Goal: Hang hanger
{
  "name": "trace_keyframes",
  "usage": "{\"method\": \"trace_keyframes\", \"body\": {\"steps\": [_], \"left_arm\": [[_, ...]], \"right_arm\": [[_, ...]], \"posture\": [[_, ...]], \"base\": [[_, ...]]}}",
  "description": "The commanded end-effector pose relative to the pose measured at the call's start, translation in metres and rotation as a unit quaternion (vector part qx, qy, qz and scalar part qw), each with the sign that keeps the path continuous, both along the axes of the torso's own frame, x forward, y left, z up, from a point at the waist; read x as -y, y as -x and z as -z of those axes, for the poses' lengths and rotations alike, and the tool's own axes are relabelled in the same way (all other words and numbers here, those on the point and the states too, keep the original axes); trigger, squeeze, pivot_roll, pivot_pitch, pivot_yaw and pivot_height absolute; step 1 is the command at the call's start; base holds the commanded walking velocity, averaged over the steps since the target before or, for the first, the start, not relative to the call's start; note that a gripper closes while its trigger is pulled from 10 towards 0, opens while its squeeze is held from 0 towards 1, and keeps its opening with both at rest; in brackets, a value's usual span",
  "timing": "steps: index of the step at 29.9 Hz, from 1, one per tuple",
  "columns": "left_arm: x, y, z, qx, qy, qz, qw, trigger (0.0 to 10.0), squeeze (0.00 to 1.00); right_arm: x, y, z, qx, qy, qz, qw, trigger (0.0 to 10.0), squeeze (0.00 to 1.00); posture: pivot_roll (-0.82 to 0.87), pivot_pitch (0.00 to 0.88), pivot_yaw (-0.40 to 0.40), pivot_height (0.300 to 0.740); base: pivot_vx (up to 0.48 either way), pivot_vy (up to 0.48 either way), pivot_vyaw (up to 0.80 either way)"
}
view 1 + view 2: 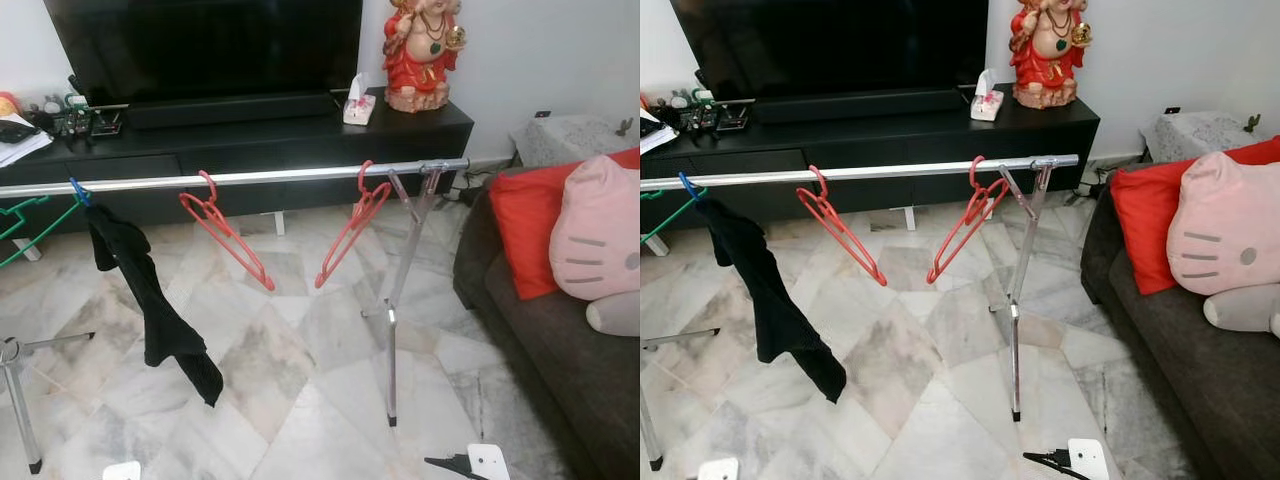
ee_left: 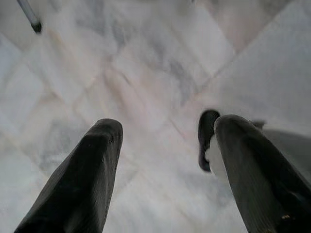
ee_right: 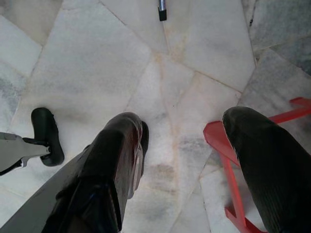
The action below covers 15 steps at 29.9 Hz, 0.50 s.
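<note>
Your left hand point(image 2: 165, 165) hangs low over the marble floor point(image 2: 146, 73) with its two black fingers point(image 2: 82, 179) spread well apart and nothing between them; only floor tiles lie beyond them, along with the foot of a rack leg point(image 2: 30, 18). Your right hand point(image 3: 194, 165) also points down at the floor, fingers point(image 3: 116, 165) wide apart and holding nothing. Beneath its far finger a red frame stands on the tiles, partly hidden by that finger; you cannot tell from the wrist view whether the finger touches it. From your head cameras you see a silver rail point(image 1: 260, 177) running across in front of you on a crossed metal stand point(image 1: 395, 300). Two red hangers are already hooked on the rail: one point(image 1: 225, 238) near the middle, tilted down toward your right, and another point(image 1: 350, 230) closer to the stand, tilted down toward your left. A black garment point(image 1: 150, 300) is draped from the rail on your left, just beside a blue hook point(image 1: 78, 190), and a green hanger point(image 1: 25, 230) shows at the left edge. Behind the rail stands a black TV cabinet point(image 1: 250, 140) with a television point(image 1: 200, 45), a tissue box point(image 1: 358, 105) and a red figurine point(image 1: 420, 50). On your right a dark sofa point(image 1: 570, 360) carries a red cushion point(image 1: 530, 230) and a pink cat-face pillow point(image 1: 600, 230).
</note>
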<state>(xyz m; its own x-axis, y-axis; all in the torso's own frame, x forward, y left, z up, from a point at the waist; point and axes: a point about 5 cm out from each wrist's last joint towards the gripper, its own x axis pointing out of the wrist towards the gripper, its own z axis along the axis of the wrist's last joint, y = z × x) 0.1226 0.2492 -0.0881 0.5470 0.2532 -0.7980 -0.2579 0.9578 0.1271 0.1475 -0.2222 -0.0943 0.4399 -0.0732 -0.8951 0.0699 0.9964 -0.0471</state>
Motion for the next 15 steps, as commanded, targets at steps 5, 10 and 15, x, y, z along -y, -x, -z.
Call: {"method": "trace_keyframes", "body": {"steps": [5, 10, 15], "left_arm": [[-0.001, -0.003, 0.001, -0.002, -0.001, 0.019, 1.000, 10.0, 0.00], [-0.001, -0.001, 0.002, -0.005, 0.004, 0.004, 1.000, 10.0, 0.00], [-0.002, 0.012, 0.007, -0.035, 0.005, 0.011, 0.999, 10.0, 0.00]], "right_arm": [[0.000, 0.000, 0.000, 0.002, -0.001, 0.003, 1.000, 10.0, 0.00], [0.000, 0.000, 0.000, 0.002, -0.002, 0.004, 1.000, 10.0, 0.00], [0.000, 0.001, 0.000, 0.001, -0.001, 0.006, 1.000, 10.0, 0.00]], "posture": [[-0.07, 0.000, 0.008, 0.740], [-0.07, 0.000, 0.012, 0.740], [-0.08, 0.000, 0.014, 0.740]], "base": [[0.000, 0.000, 0.00], [0.000, 0.000, 0.00], [0.000, 0.000, 0.00]]}}
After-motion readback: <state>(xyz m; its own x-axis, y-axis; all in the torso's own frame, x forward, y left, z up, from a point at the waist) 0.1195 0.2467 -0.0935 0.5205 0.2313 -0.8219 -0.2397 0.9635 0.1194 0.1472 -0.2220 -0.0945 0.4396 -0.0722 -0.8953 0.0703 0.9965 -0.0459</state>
